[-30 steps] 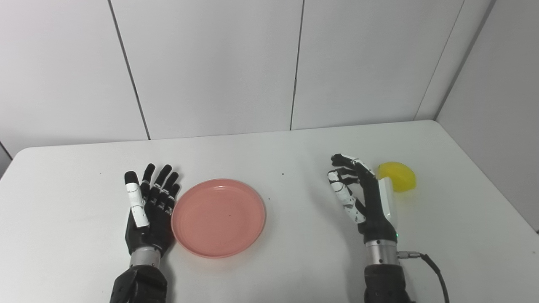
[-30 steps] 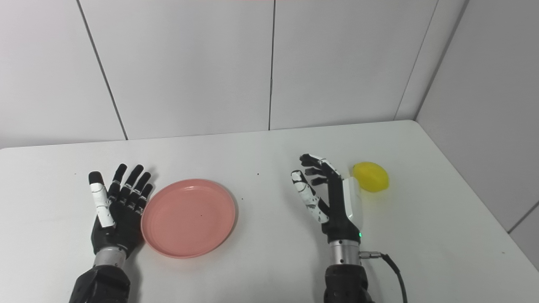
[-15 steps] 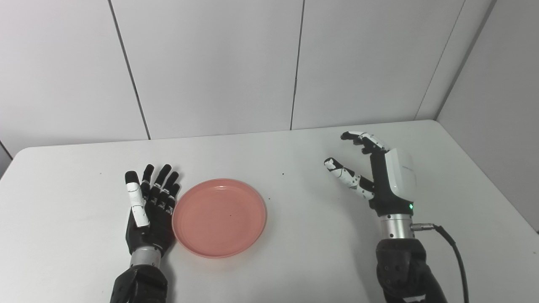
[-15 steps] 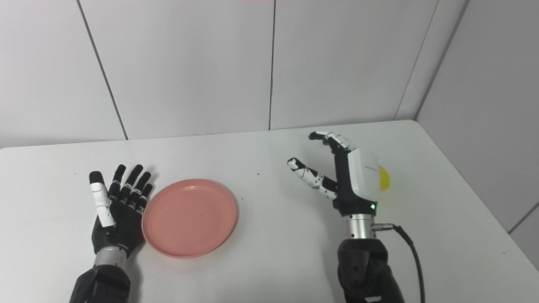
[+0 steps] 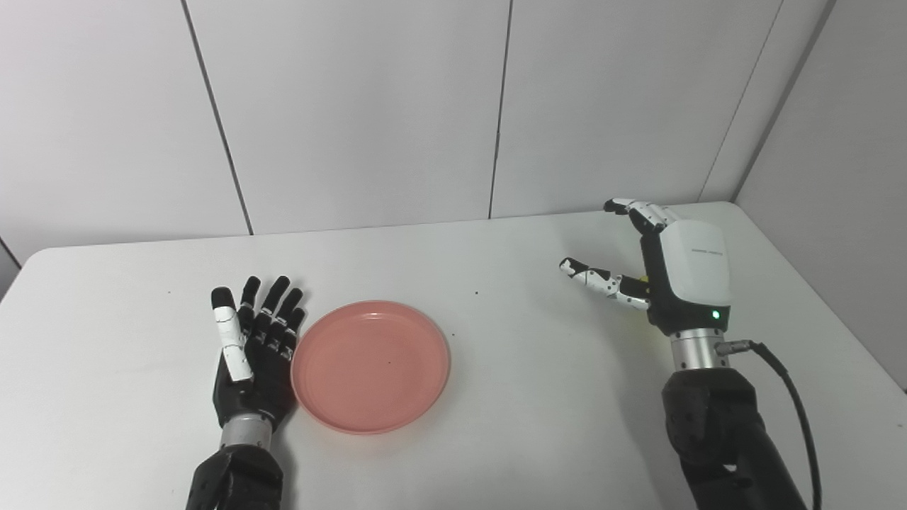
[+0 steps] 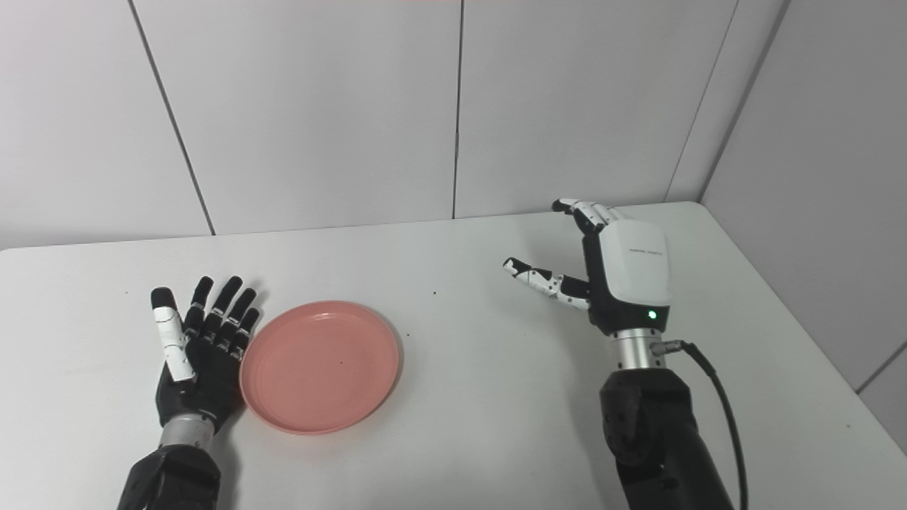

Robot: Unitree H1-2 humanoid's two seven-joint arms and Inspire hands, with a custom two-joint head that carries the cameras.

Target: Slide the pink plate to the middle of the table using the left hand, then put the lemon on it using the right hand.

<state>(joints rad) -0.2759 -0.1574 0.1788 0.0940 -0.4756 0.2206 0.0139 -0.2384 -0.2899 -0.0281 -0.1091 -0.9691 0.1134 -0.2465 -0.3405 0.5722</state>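
Note:
The pink plate [image 5: 370,365] lies flat on the white table [image 5: 510,432], left of the middle. My left hand [image 5: 255,347] lies open, palm up, with its side against the plate's left rim; it also shows in the right eye view [image 6: 202,347]. My right hand [image 5: 673,273] is raised at the right, open, fingers and thumb spread and pointing left. It covers the lemon [image 5: 643,281], of which only a yellow sliver shows by the thumb's base. In the right eye view the lemon is hidden behind the hand [image 6: 623,269].
A black cable [image 5: 793,397] runs from the right wrist down to the picture's bottom edge. Grey wall panels stand behind the table and along its right side. The table's far right corner is close behind the right hand.
My right hand has risen and moved right and farther away, over the lemon, spreading its fingers and hiding the lemon. The left hand and the plate have hardly moved.

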